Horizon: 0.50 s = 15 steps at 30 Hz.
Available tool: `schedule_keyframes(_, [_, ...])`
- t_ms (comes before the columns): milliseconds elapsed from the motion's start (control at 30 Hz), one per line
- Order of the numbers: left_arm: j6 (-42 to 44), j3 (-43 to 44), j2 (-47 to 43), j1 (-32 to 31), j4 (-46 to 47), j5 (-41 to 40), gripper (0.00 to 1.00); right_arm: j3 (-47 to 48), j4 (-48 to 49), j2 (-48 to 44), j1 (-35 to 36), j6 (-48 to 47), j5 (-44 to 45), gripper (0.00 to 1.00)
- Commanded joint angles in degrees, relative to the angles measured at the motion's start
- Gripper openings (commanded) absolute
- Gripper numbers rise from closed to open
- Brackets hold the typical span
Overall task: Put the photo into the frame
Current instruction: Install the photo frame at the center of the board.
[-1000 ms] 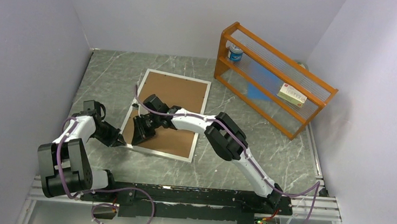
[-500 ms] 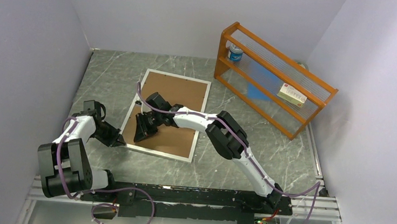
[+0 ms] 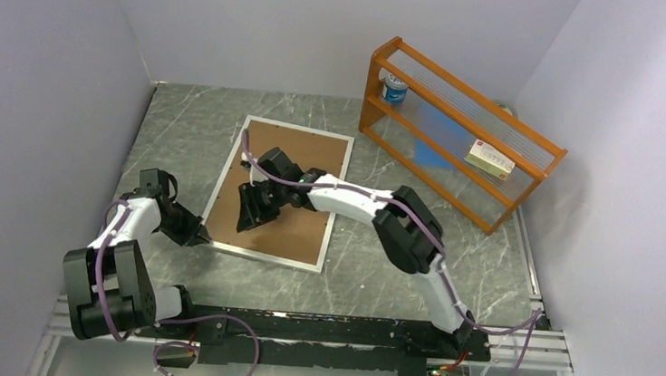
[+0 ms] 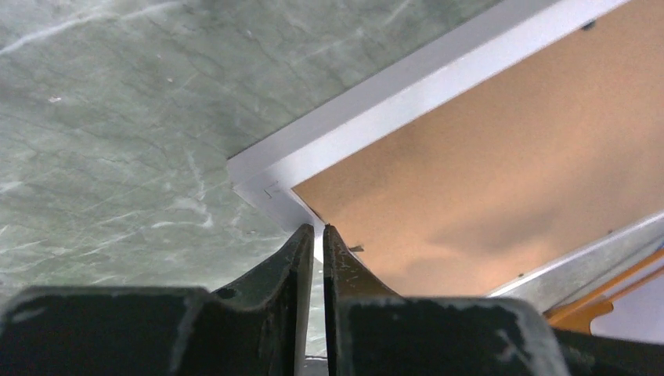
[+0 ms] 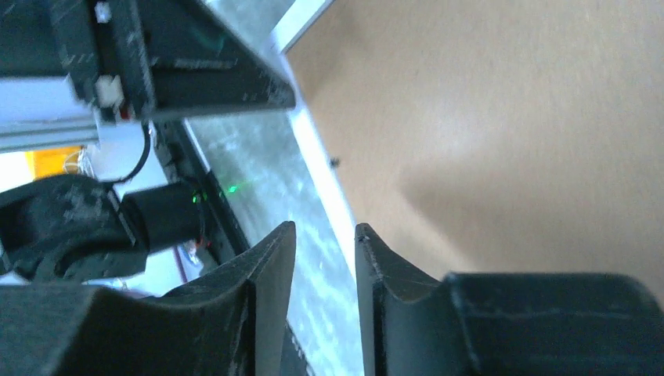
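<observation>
The white frame (image 3: 260, 255) lies flat on the marble table with the brown backing board (image 3: 301, 149) filling its centre. The photo is not in view. My left gripper (image 3: 198, 235) is at the frame's near left corner. In the left wrist view its jaws (image 4: 319, 229) are shut to a thin slit on the frame's white border (image 4: 407, 86) beside the board (image 4: 485, 172). My right gripper (image 3: 245, 221) hovers over the board's near left part. It is open and empty (image 5: 325, 231), above the board (image 5: 485, 117) and the frame's border (image 5: 321, 180).
An orange wooden rack (image 3: 462, 131) stands at the back right, holding a small tin (image 3: 395, 89) and a flat box (image 3: 491, 159). White walls close in the table on three sides. The left arm (image 5: 63, 227) shows dark in the right wrist view.
My right gripper has moved right and a little farther back over the backing board. My left gripper stays at the frame's near left corner.
</observation>
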Motion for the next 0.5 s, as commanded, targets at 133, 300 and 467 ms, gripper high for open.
schedule_keyframes(133, [4.9, -2.8, -8.8, -0.5, 9.3, 12.0, 0.25, -17.1, -0.7, -14.8, -0.1, -7.5, -1.0, 0.21])
schedule_keyframes(300, [5.8, -3.3, -8.1, -5.3, 13.1, 17.7, 0.33, -23.3, 0.5, -17.6, -0.1, -7.6, -4.7, 0.18])
schedule_keyframes(467, [5.4, -3.4, -3.3, -10.4, 12.9, 16.7, 0.32, -25.5, 3.5, -16.5, -0.2, -5.2, -4.9, 0.16])
